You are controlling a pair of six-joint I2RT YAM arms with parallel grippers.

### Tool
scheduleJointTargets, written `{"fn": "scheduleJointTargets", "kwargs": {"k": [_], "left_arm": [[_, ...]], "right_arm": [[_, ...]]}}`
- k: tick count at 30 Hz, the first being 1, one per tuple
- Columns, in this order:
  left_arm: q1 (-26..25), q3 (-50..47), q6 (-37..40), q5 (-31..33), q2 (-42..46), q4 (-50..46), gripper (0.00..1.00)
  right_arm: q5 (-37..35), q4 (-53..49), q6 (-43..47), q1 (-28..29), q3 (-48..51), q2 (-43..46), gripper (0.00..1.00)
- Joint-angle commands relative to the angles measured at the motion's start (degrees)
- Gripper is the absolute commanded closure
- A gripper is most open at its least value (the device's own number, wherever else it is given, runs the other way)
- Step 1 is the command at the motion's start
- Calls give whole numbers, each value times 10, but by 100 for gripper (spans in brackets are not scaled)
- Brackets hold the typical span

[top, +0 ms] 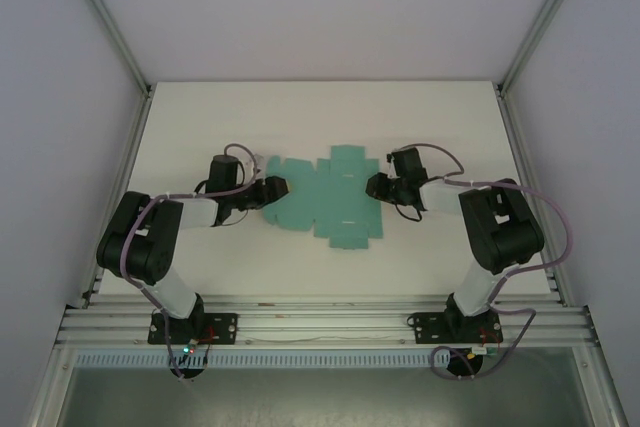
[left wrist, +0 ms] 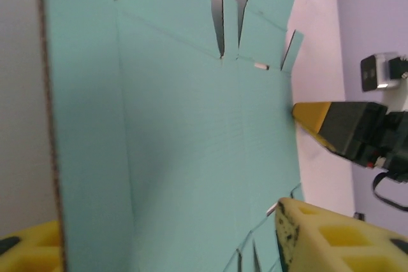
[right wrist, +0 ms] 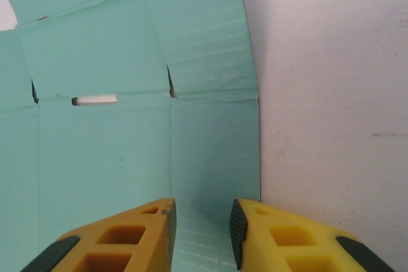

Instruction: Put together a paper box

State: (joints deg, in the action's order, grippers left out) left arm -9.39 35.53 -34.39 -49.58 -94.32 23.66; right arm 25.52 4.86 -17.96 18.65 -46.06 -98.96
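The left arm (top: 145, 242) and the right arm (top: 500, 227) were black with white parts. A thin purple cable (top: 562, 215) looped along each. The right gripper (right wrist: 202, 207) had yellow fingers (right wrist: 121, 240) with box-shaped holes and dark inner pads (right wrist: 234, 230).

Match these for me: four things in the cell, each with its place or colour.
1. paper box
2. left pincer
3. right pincer
4. table

A. white
B. at the card's right edge
C. teal, lying unfolded
D. at the card's left end

Pairs: 1-C, 2-D, 3-B, 4-A
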Motion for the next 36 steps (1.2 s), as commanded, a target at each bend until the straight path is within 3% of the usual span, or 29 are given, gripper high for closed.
{"fn": "scheduleJointTargets", "kwargs": {"k": [1, 6, 9, 18, 19, 22, 27, 36], "left_arm": [[-1, 6, 4, -22, -2, 33, 53], [-2, 10, 4, -25, 1, 49, 84], [-2, 10, -4, -29, 17, 64, 100], [0, 21, -75, -60, 107, 130, 100], [0, 23, -77, -63, 120, 130, 100], [2, 23, -85, -61, 161, 127, 100], [7, 11, -111, -52, 242, 134, 100], [7, -6, -125, -8, 351, 97, 100]], "right_arm": [[5, -63, 39, -2, 28, -33, 68], [22, -43, 70, -5, 26, 0, 66], [37, -48, 83, -15, 15, 31, 57], [84, -80, 107, -51, -16, 183, 3], [94, -84, 106, -57, -18, 198, 0], [122, -85, 82, -82, -20, 235, 0], [238, -47, 35, -136, 2, 262, 1], [419, 85, -39, -145, 36, 250, 28]]}}
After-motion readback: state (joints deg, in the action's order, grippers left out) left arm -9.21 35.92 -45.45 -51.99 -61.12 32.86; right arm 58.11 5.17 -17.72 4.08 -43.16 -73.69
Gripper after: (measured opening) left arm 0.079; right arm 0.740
